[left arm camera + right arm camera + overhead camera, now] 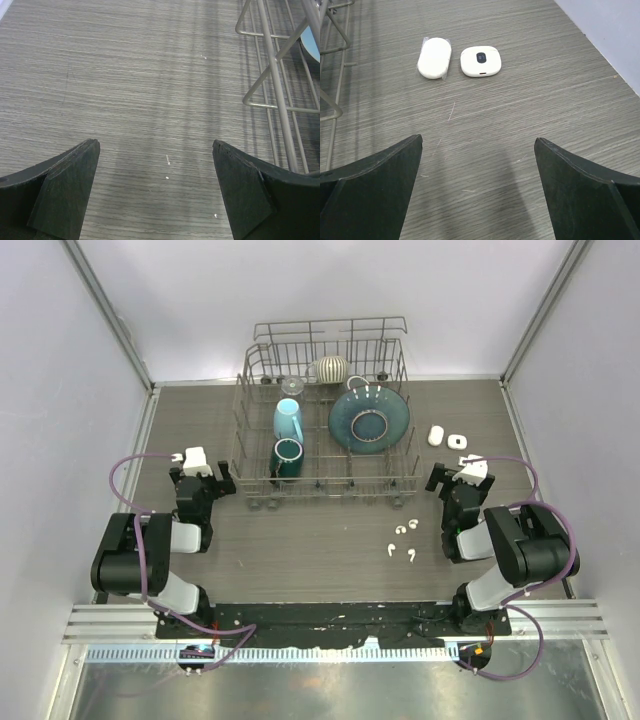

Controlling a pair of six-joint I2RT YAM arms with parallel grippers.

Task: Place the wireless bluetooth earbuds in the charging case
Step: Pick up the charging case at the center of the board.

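Left claw (155, 150) and right claw (477, 145) both gape wide, empty; two white cases (434, 58) lie just ahead of the right claw; earbuds (398, 530) sit on the table (300, 540), back-left of it.

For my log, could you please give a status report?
Left end effector, right end effector open, empty. Earbuds loose on table; cases closed. Nothing blocking.

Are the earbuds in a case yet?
Out: four earbuds lie loose on the table, well apart from both white cases.
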